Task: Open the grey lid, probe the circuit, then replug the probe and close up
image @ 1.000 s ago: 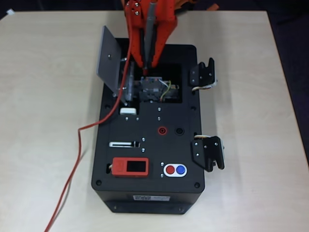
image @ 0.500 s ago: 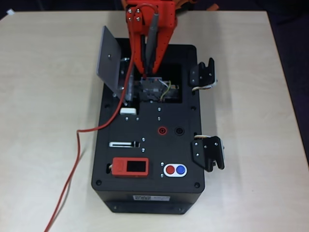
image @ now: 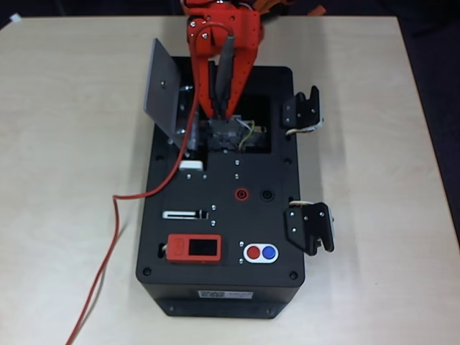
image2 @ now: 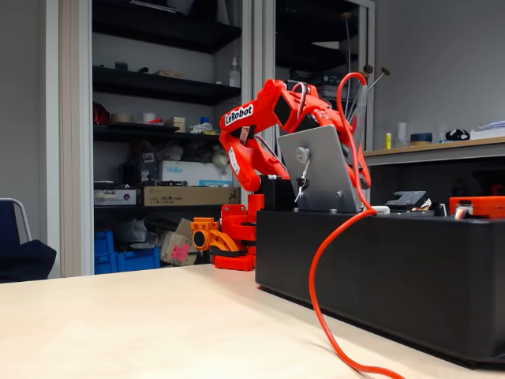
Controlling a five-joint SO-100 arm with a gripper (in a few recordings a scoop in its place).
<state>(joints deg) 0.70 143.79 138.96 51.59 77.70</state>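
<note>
One gripper (image: pixel 219 111) reaches down into the black box's (image: pixel 223 287) far recess, fingers closed on the probe (image: pixel 226 72), whose dark tip sits at the circuit (image: pixel 228 133). Compared with a second ago, the red arm (image: pixel 223 29) has hardly moved, and the probe tip is still down at the circuit. The grey lid (image: pixel 164 90) stays swung up at the recess's left side. The fixed view shows the lid's knob (image2: pixel 302 155) face-on and the red cable (image2: pixel 331 260) looping down the box's side, with the gripper partly hidden behind the lid.
</note>
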